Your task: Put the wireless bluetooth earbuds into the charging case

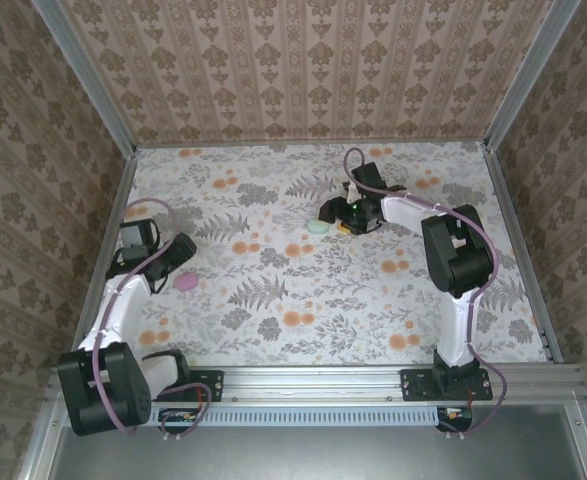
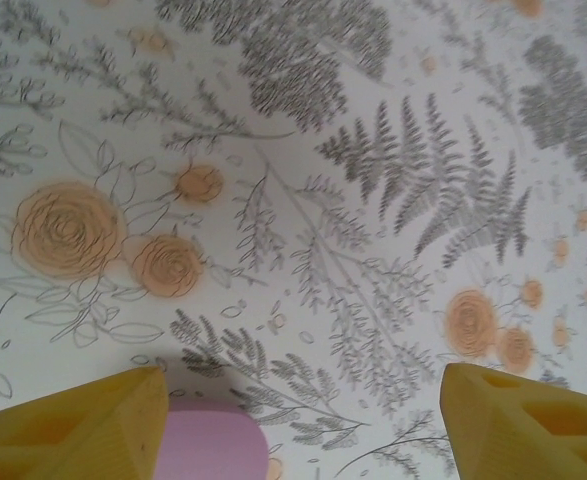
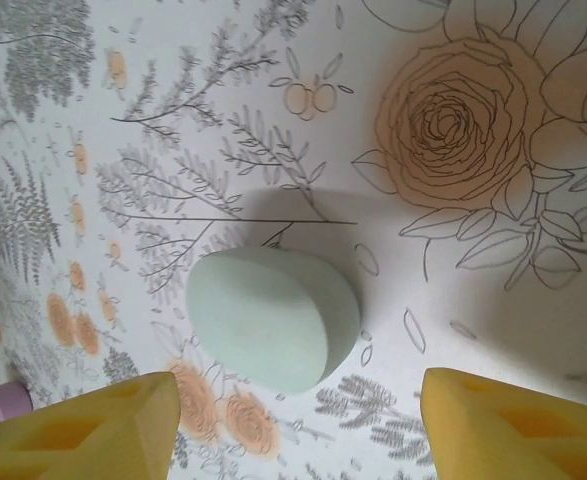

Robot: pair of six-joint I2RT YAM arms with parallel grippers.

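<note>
1. Floral table [image 1: 303, 300] inside wallpapered walls.
2. Left hand [image 2: 303, 372] is spread wide and holds nothing; the pink case [image 2: 208, 445] lies just beside one finger.
3. Right hand [image 3: 300, 378] is wide and empty, poised over the closed green case [image 3: 273, 318] lying mid-table.

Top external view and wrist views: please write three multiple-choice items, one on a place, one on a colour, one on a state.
1. Where does the pink item lie? A beside the left gripper; B against the far wall; C on the rail.
2. Which colour has the case before the right gripper? A black; B pale green; C orange.
3. The right gripper is: A shut on the case; B shut, empty; C open.
1A: left wrist view shows it there. 2B: mint surface. 3C: jaws apart, case free.
</note>
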